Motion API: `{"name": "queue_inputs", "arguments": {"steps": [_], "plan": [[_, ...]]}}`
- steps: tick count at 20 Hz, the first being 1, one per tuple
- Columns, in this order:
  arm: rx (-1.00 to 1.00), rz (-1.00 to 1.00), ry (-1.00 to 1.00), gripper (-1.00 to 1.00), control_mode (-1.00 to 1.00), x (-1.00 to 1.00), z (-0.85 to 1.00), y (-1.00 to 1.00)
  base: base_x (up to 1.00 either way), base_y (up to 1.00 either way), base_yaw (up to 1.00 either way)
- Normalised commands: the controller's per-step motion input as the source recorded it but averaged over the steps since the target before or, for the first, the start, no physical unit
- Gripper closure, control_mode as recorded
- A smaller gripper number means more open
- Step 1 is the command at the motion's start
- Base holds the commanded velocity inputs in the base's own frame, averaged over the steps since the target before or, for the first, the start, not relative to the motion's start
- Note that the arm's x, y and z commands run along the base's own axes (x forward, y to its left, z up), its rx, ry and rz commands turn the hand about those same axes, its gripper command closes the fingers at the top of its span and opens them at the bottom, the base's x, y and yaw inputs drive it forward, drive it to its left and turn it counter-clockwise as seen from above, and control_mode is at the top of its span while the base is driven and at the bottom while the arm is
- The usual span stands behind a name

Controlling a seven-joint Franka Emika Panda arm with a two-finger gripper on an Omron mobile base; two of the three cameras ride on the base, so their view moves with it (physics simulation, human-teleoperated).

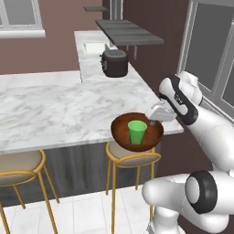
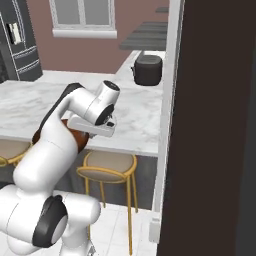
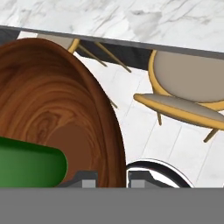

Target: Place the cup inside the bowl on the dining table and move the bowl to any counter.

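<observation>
The dark reddish-brown wooden bowl hangs in the air just off the front edge of the dining table, above a stool. The bright green cup stands upright inside it. My gripper is shut on the bowl's right rim. In the hand view the bowl fills the left, its rim pinched between my gripper tips, and the cup shows at the lower left. In the right base view my arm hides most of the bowl. I cannot tell whether the marble stretch at the back is the counter.
Gold-legged stools stand under the table's overhang. A dark appliance sits on the marble stretch running back from the table. A dark wall panel rises close on the right.
</observation>
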Motion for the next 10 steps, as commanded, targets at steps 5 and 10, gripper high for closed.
{"name": "queue_inputs", "arguments": {"steps": [5, 10], "plan": [[0.00, 0.00, 0.00, 1.00, 1.00, 0.00, 0.00, 0.00, 0.00, 0.76, -0.11], [0.00, 0.00, 0.00, 1.00, 1.00, 0.00, 0.00, 0.00, -0.02, 0.84, -0.12]]}}
